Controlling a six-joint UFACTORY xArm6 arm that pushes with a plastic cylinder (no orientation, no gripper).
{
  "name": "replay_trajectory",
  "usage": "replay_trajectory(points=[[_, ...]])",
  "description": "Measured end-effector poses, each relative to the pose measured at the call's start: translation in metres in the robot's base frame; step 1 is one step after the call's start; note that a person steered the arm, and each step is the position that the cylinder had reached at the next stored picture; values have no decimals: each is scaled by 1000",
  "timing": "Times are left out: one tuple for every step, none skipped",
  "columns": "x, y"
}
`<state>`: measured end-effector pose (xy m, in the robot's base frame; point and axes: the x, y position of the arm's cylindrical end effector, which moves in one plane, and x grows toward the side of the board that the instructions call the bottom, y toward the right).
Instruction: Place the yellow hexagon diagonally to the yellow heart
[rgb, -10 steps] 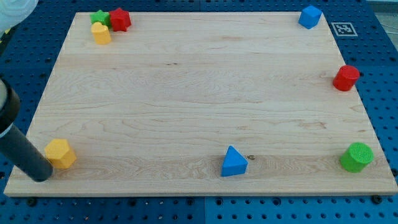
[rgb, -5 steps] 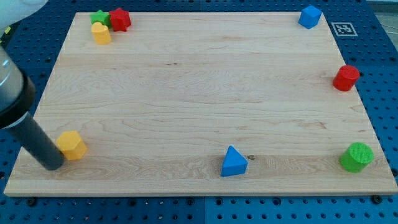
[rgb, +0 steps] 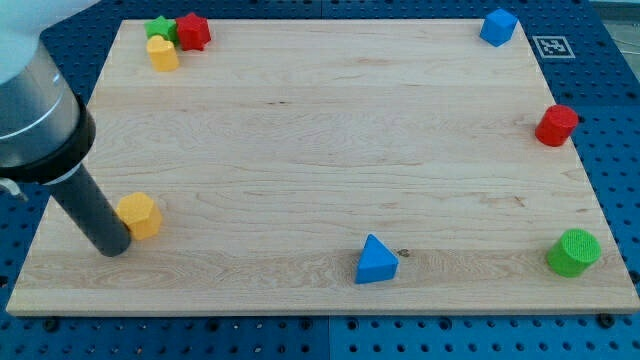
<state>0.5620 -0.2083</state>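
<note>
My tip (rgb: 113, 246), the lower end of a straight dark rod with no pincer on it to open or close, rests on the pale wooden board (rgb: 320, 150) near its left edge, towards the near side. Touching it on the right is the yellow hexagonal block (rgb: 138, 215), which sits just beside and slightly beyond the tip. The yellow heart-shaped block (rgb: 162, 53) lies well apart from it, at the far left corner of the board, almost straight up the view from the hexagon. Packed against the heart there are a green star-shaped block (rgb: 158, 28) and, to the star's right, a red block (rgb: 192, 31) whose exact shape is hard to make out. A blue cube-like block (rgb: 498, 26) stands at the far right corner, a red cylinder (rgb: 556, 125) by the right edge, a green cylinder (rgb: 574, 251) at the near right corner, and a blue triangular block (rgb: 376, 260) near the middle of the near edge.
</note>
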Motion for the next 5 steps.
replay_trajectory(points=[[0,15],[-8,21],[-18,22],[-26,22],[-29,23]])
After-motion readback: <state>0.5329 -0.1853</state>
